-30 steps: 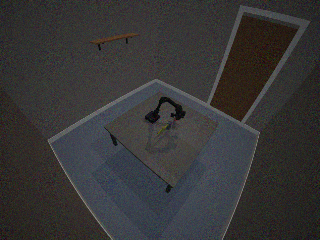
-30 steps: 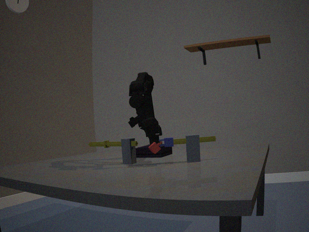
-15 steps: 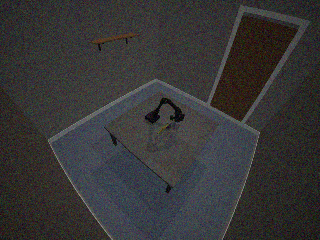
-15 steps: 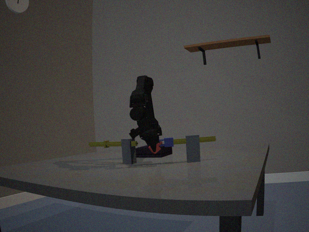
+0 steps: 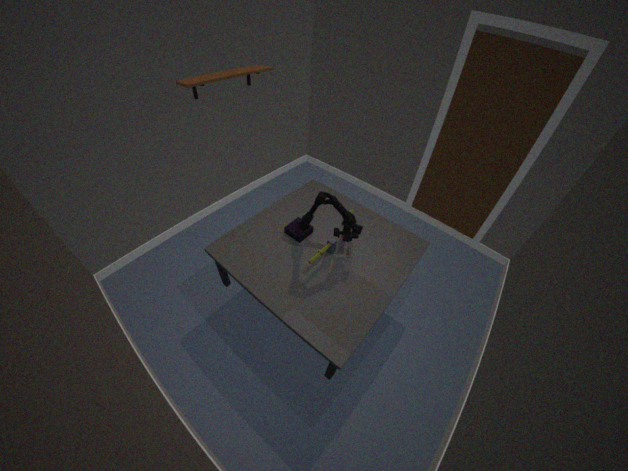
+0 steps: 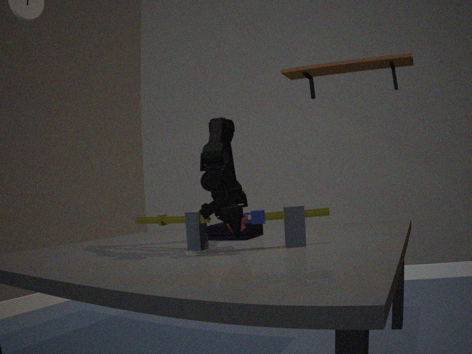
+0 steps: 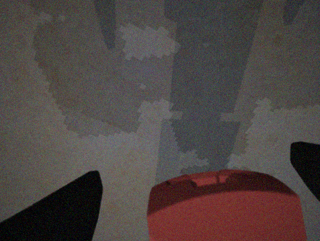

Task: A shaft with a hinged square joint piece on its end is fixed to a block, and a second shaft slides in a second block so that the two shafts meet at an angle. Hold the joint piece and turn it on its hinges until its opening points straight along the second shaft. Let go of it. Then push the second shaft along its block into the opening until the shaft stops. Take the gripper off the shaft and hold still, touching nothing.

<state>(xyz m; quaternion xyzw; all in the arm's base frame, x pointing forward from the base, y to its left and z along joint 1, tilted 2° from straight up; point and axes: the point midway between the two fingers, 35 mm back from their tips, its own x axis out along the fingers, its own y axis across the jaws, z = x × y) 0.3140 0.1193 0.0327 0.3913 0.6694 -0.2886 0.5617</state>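
Gripper [image 5: 347, 238] [image 6: 234, 233] [image 7: 195, 166], black and wide-spread, pinches nothing, its fingertips at eight and three o'clock in the wrist view! Down at six o'clock there, square red joint piece [image 6: 244, 224] [image 7: 225, 215] sits between the spread fingers, partly hidden by them in the exterior view; whether they touch, I can't tell. Over to nine o'clock in that exterior view: upright grey block [image 6: 193, 232] carries the collared yellow shaft [image 5: 316, 254] [image 6: 146, 220], apart from the red piece. At two o'clock from the fingertips, a blue square hinge piece [image 6: 257, 216] caps the other yellow shaft [image 6: 274, 215], borne by a second upright grey block [image 6: 295, 226]. Behind them squats the dark arm base [image 6: 256, 232] [image 5: 298, 229], and farther back, at one o'clock, an orange-brown wooden shelf [image 6: 350, 65] [image 5: 223, 75] hangs on the wall!
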